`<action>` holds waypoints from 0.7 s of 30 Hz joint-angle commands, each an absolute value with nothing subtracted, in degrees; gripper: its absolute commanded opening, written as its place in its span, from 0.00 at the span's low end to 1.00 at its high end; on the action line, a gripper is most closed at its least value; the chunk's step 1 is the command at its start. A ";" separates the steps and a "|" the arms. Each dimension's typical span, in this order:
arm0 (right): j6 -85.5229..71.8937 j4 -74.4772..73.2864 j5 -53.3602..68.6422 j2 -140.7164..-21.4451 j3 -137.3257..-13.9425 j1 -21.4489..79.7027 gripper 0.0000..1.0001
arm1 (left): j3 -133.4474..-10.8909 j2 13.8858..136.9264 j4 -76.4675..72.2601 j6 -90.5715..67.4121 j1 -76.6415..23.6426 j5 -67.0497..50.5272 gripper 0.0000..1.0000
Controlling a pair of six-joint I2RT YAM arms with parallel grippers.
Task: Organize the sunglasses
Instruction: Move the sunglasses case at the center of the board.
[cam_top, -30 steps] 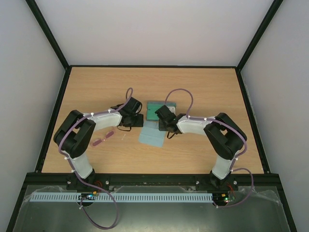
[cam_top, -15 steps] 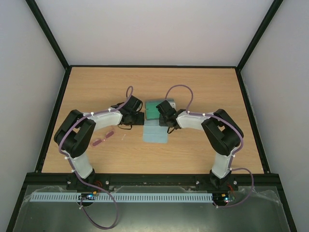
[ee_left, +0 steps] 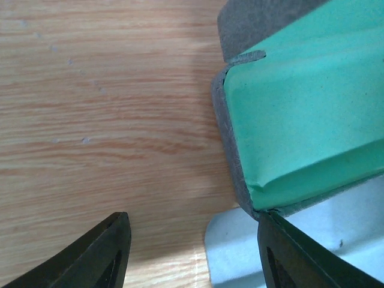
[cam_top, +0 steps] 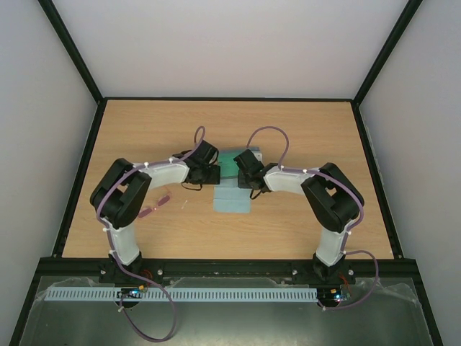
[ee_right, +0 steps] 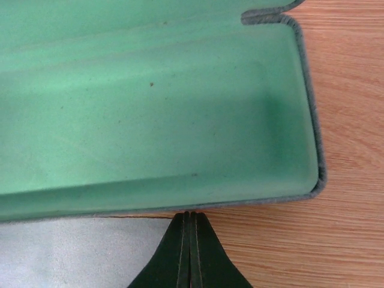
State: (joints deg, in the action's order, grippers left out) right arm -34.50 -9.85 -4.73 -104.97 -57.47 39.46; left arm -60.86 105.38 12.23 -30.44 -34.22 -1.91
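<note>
while sunglasses (cam_top: 154, 205) lie apart, left gripper (ee_left: 192, 233) gapes beside open case (ee_left: 294, 114).

Sunglasses (cam_top: 154, 205) tiny in top view, detail unreadable. Case (ee_right: 150, 102) & cloth (ee_right: 72, 252) cut off at wrist-view edges.

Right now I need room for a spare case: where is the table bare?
Bare: the far table strip behind the case, and the near strip between cloth and arm bases. Crowded: left end effector and right end effector at the case; sunglasses lie left.
</note>
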 commanded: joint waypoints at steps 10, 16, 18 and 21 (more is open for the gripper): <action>-34.32 -12.02 -4.81 -103.71 -55.99 39.29 0.01 | -67.02 110.94 14.01 -29.89 -34.06 -0.32 0.61; -34.03 -12.39 -5.10 -103.46 -56.32 39.29 0.01 | -65.25 107.74 14.93 -30.41 -33.76 0.99 0.66; -33.91 -12.50 -5.17 -103.54 -56.46 39.29 0.01 | -63.76 105.70 15.35 -30.58 -33.84 1.51 0.68; -33.75 -12.63 -5.28 -103.54 -56.70 39.28 0.01 | -61.96 103.50 16.26 -30.83 -33.85 2.42 0.68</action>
State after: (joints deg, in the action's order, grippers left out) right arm -34.46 -9.87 -4.62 -104.79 -57.32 39.44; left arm -64.20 107.59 13.34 -30.46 -34.06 0.21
